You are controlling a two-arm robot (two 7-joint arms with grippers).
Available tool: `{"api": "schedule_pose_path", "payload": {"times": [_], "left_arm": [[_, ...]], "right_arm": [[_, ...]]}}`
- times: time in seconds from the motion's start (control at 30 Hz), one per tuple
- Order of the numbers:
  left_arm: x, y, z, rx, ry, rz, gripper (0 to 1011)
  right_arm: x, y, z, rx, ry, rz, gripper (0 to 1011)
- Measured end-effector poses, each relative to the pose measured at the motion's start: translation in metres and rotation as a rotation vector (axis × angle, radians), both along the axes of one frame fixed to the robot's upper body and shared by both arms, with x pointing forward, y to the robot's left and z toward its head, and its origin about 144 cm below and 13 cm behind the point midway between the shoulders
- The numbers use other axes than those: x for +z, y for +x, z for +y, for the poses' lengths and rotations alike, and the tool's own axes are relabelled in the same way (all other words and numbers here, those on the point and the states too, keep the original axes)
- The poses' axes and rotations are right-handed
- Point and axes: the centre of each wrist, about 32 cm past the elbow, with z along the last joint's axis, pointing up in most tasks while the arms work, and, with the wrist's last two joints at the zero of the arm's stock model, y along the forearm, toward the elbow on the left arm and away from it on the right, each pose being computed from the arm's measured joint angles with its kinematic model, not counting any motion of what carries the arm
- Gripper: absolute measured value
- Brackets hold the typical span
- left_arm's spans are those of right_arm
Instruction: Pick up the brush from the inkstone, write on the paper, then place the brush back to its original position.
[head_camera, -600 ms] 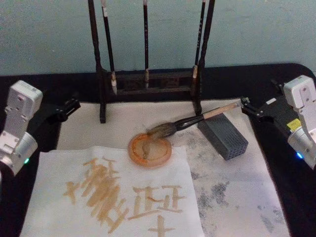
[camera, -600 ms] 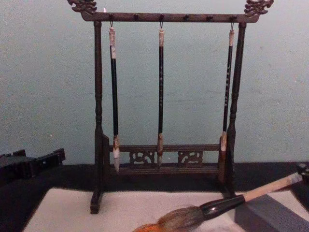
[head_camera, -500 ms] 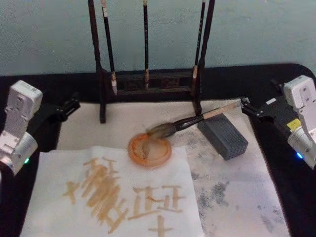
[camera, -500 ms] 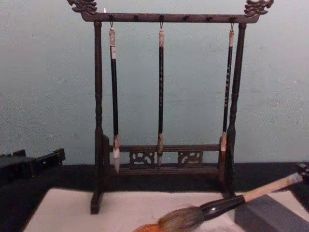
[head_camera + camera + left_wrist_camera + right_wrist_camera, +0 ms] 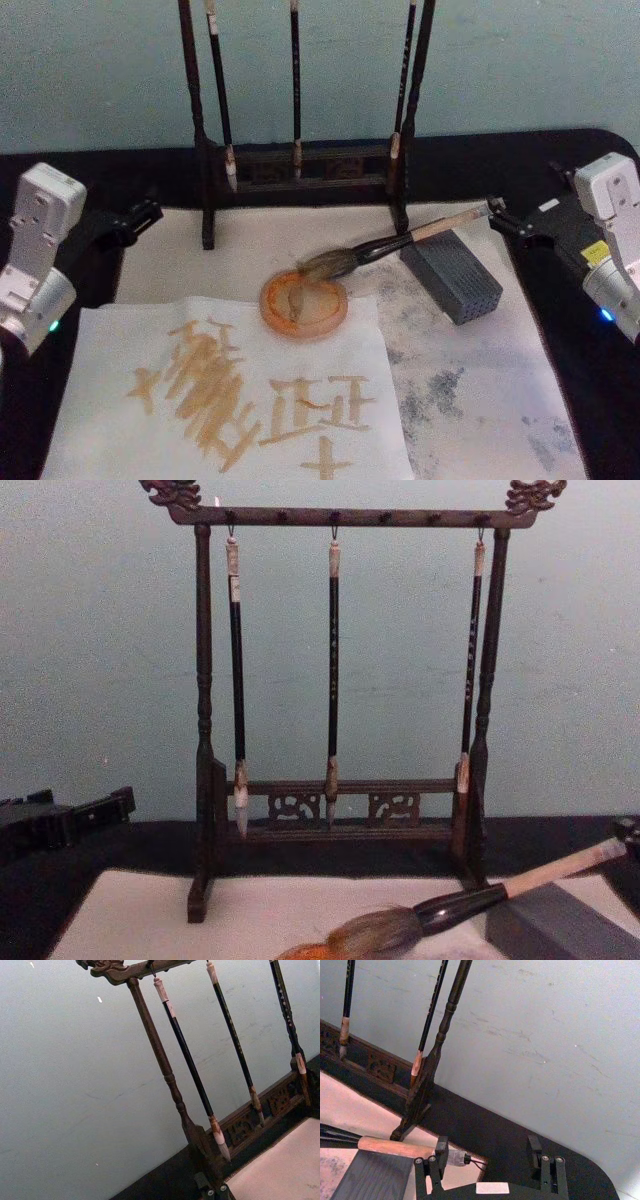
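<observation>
The brush (image 5: 385, 244) lies slanted, its bushy tuft over the round orange inkstone (image 5: 304, 305) and its tan handle propped on a grey block (image 5: 452, 276). In the chest view the brush (image 5: 470, 900) rises toward the right. My right gripper (image 5: 487, 1146) is open at the handle's far end, and one finger (image 5: 440, 1149) stands right beside the white-wrapped tip (image 5: 456, 1158); in the head view the right gripper (image 5: 522, 200) sits at the mat's right edge. The paper (image 5: 330, 345) at front left carries tan strokes. My left gripper (image 5: 135, 218) is parked at the far left.
A dark wooden rack (image 5: 335, 517) with three thin black-handled brushes (image 5: 333, 670) stands at the back of the cream, grey-stained mat (image 5: 480, 380). The black tabletop (image 5: 600, 400) borders the mat on both sides. A pale blue wall rises behind.
</observation>
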Motion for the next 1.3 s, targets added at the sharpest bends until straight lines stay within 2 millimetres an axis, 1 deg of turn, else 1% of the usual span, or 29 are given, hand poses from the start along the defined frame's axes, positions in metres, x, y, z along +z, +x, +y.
{"api": "schedule_pose_path", "payload": {"times": [0.97, 1.13, 1.3], "left_arm": [[0.0, 0.0, 0.0, 0.0, 0.0, 0.0, 1002], [0.0, 0.0, 0.0, 0.0, 0.0, 0.0, 1002], [0.0, 0.0, 0.0, 0.0, 0.0, 0.0, 1002]], "right_arm": [[0.0, 0.0, 0.0, 0.0, 0.0, 0.0, 1002], [0.0007, -0.001, -0.0034, 0.03, 0.032, 0.007, 1002], [0.004, -0.0064, -0.0082, 0.074, 0.087, 0.01, 1002]]}}
